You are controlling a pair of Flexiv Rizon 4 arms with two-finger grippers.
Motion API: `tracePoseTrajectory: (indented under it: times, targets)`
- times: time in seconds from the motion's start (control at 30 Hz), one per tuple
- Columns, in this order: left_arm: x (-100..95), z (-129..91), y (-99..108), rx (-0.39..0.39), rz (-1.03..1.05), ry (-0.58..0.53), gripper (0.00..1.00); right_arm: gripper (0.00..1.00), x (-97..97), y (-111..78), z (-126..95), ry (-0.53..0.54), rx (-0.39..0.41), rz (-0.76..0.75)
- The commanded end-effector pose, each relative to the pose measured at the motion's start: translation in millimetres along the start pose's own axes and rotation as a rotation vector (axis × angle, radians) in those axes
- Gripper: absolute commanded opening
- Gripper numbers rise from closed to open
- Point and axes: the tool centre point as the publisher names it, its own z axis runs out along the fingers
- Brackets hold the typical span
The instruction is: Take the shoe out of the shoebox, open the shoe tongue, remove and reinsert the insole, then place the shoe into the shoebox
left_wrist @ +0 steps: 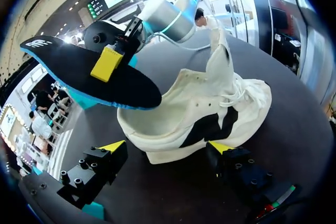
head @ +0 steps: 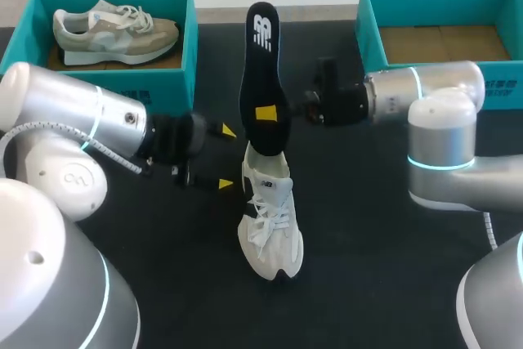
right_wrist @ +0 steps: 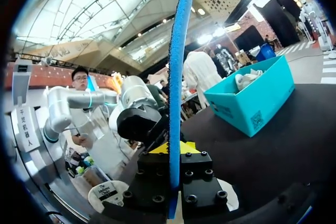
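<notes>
1. The left arm [head: 73, 120] comes in from 9 o'clock, its forearm sloping down over the dark table [head: 368, 267], wrist pointing toward 3 o'clock.
2. The right arm [head: 425, 91] comes in from 3 o'clock, level, wrist pointing toward 9 o'clock. The two wrists face each other across the table's middle.
3. Our count is two grippers, two shoeboxes, two shoes and one insole.
4. The left shoebox [head: 176, 55] is teal and sits at 11 o'clock. It holds a beige shoe [head: 114, 30] lying side-on. The right shoebox [head: 372, 34], also teal, sits at 1 o'clock and shows a bare cardboard floor.
5. The white shoe [head: 270, 218] stands on its sole near the table's middle, toe to 6 o'clock, heel to 12. In the left wrist view its tongue [left_wrist: 218, 61] stands upright.
6. The left gripper [head: 226, 157] is released, yellow tips spread. The shoe's heel lies just at 3 o'clock of them. From the wrist, the heel end sits ahead of and between the fingers [left_wrist: 113, 146], and we see no grip.
7. The right gripper [head: 270, 112] is clenched on the black insole [head: 261, 46], pinching it nearer its 6 o'clock end. Its own wrist view shows the insole edge-on, with a blue edge, between the fingers.
8. The insole runs from 12 to 6 o'clock. Its 6 o'clock end is over the shoe's opening, and we cannot tell whether it touches.
</notes>
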Motion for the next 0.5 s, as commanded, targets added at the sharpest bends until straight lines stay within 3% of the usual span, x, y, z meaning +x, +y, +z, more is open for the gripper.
tracePoseTrajectory:
  times: [0.03,0.5]
  targets:
    - [-4.7,1.2,-3.8,-0.034,-0.004,0.011,1.0,0.0,-1.0,0.7,3.6,-0.011,0.024,0.004]
    - [-6.2,2.8,-3.8,-0.057,0.0,-0.022,1.0,0.0,-1.0,0.7,3.6,-0.011,0.024,0.004]
